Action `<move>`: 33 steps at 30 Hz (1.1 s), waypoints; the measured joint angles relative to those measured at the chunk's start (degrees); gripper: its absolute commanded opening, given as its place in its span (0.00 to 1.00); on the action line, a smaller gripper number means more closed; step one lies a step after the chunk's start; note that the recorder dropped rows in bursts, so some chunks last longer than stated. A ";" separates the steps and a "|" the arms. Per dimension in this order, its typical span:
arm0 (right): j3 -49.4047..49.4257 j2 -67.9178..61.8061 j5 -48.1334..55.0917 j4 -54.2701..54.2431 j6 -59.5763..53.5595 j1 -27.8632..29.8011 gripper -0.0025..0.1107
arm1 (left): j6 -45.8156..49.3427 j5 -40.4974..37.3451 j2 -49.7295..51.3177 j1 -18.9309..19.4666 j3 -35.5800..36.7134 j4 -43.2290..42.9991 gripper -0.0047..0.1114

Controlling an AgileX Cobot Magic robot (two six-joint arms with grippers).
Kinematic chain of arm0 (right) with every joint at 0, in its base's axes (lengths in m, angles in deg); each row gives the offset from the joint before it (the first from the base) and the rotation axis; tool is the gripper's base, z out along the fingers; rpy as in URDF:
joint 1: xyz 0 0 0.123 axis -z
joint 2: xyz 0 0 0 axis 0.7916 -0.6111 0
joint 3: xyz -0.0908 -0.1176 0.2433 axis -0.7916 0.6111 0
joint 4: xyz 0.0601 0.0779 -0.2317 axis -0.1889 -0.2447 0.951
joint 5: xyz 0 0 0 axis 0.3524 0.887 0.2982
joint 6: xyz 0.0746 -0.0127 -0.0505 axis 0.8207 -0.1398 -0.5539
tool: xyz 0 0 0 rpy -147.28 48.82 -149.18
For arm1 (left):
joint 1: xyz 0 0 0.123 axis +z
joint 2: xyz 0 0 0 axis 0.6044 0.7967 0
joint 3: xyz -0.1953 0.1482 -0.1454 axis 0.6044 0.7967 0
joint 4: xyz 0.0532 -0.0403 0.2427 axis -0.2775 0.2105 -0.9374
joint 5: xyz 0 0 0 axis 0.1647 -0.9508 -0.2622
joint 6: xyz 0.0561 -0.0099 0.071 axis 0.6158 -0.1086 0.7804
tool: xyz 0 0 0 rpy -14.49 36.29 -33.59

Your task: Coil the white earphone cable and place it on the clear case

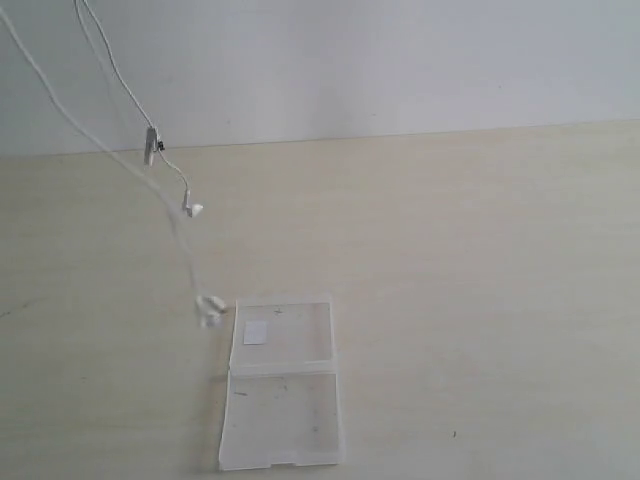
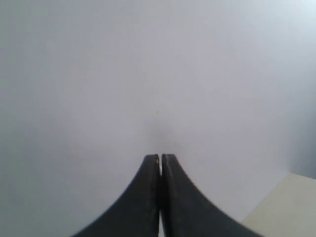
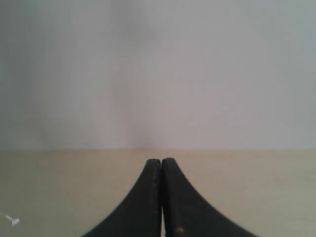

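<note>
**Both pincers shut, cable hanging at the table's left**

My left pincer point(image 2: 160, 158) was closed tip to tip, facing a blank wall; whether it pinched anything I could not tell. My right pincer point(image 3: 161, 160) was closed on nothing, with the table point(image 3: 247, 187) ahead and a tiny white speck point(image 3: 12, 221) off to one side. How the white earphone cable point(image 1: 124, 84) lay relative to either pincer I could not tell. It hung in two strands from beyond the exterior view's upper left. Its inline remote point(image 1: 150, 146) and one earbud point(image 1: 192, 208) were in the air. The other earbud point(image 1: 210, 310) sat just beside the clear case point(image 1: 285, 420), at its far left corner. The case lay opened flat, with a white sticker point(image 1: 257, 332) on the far half.
</note>
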 measured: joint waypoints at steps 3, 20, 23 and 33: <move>-0.10 -4.96 2.44 -4.04 -0.36 0.00 0.03 | 0.88 0.11 0.00 0.00 0.00 1.34 0.04; -0.23 -24.56 7.82 -58.55 -44.99 0.00 0.05 | 4.33 0.53 0.00 0.00 0.00 4.33 0.04; -0.23 -28.44 12.40 -64.83 -51.98 0.00 0.06 | 4.33 0.67 0.00 0.00 0.00 4.37 0.04; -0.26 -40.50 26.49 -83.15 -64.68 -0.40 0.06 | 4.57 0.85 0.00 0.00 0.00 4.52 0.04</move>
